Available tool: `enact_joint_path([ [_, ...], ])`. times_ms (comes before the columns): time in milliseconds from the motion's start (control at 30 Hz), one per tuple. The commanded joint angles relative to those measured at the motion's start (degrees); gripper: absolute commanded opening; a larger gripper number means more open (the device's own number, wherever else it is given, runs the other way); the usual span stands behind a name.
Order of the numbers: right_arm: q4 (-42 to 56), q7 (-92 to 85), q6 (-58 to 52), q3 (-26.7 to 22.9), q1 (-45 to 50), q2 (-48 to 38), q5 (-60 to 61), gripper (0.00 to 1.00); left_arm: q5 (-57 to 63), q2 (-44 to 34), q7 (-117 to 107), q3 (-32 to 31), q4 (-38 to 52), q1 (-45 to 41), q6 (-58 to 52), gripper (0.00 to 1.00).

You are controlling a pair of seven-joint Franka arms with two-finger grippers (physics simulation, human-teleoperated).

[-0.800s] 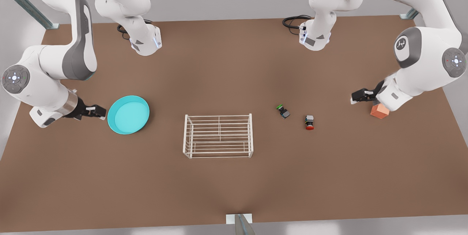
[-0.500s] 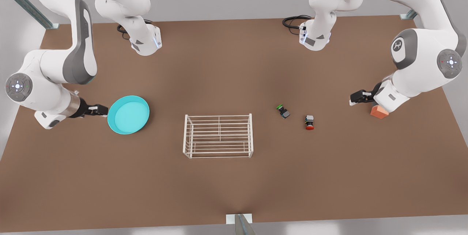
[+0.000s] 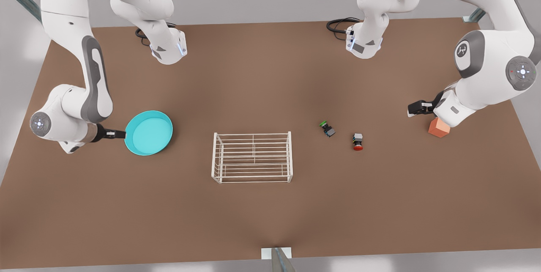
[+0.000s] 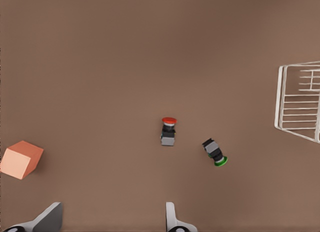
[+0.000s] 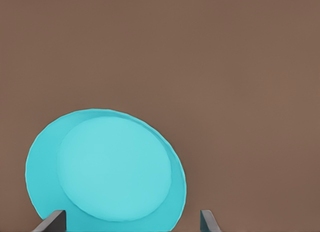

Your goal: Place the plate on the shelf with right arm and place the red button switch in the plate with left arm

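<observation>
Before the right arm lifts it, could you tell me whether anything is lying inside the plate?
Nothing lies in the plate: its turquoise bowl looks bare in the front and right wrist views. The right gripper sits open at its rim. Whatever is under the plate is hidden.

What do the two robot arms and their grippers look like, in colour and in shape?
Both arms are glossy white with rounded segments, dark grey panels along the links, and grey round joint caps bearing small lights. A black cable coils by each base. The right gripper and the left gripper are black with grey fingers; the left wrist view shows light grey fingertips, the right wrist view darker grey ones.
</observation>
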Motion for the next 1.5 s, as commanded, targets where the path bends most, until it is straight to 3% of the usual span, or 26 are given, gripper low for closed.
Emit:
enact_joint_path([
  [0,-0.71,-19.62,9.03,-0.01,-0.76,0.98,3.49,1.0,0.76,-0.06,-0.64,-0.02,0.03,-0.04,-0.33,1.0],
  [133,-5.27,-24.1,17.72,0.08,-1.55,2.03,3.67,1.0,4.54,0.82,-0.81,-0.28,0.55,-1.88,0.9,1.0],
  [467,-8.35,-31.57,21.86,0.43,-4.01,5.46,4.46,0.99,4.19,1.08,-0.81,-0.28,0.64,-1.71,0.9,1.0],
  [800,-10.11,-37.64,21.86,1.57,-4.01,8.1,11.58,0.86,4.01,1.08,-0.81,-0.28,0.56,-1.62,0.9,1.0],
  [933,-10.02,-38.16,21.51,1.57,-4.01,8.1,11.58,0.63,3.92,1.08,-0.81,-0.28,0.64,-1.62,0.9,1.0],
  [1133,-9.94,-38.78,21.51,1.57,-4.01,8.1,11.58,0.48,4.01,1.08,-0.81,-0.19,0.64,-1.53,0.99,1.0],
  [1467,-9.5,-40.8,17.29,2.45,-7.0,8.36,14.04,0.46,4.19,1.17,-0.81,-0.28,1.08,-1.8,0.99,1.0],
])
